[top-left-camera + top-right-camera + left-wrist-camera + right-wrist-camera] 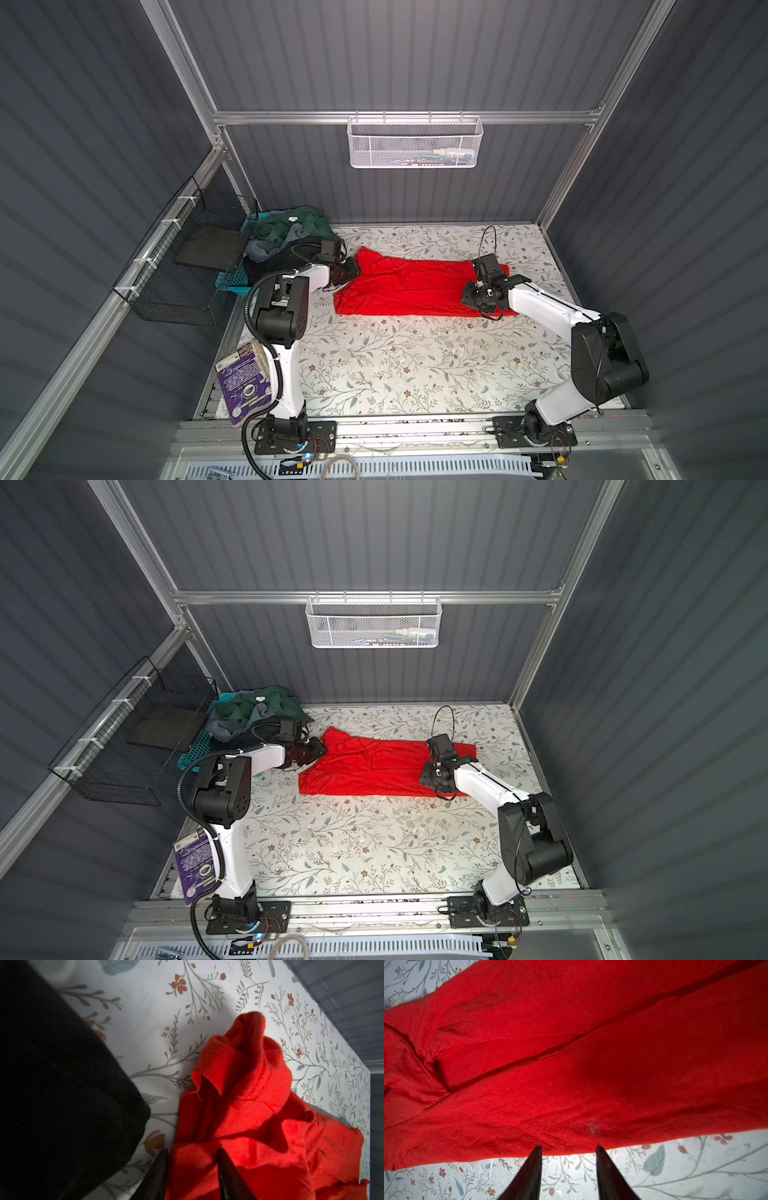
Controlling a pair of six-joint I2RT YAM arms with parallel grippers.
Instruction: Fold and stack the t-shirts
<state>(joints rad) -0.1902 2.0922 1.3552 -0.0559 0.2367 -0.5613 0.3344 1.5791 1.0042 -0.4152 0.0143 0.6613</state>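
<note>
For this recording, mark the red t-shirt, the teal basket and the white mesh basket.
red t-shirt (415,286): in a top view, the middle of its spread body.
teal basket (232,284): in a top view, its near perforated wall.
white mesh basket (415,147): in a top view, its front mesh wall.

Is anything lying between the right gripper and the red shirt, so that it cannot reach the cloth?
Nothing visible does. The right gripper is open with its tips at the edge of the red shirt; only table shows between them. The other shirts lie in a pile at the far left corner.
</note>
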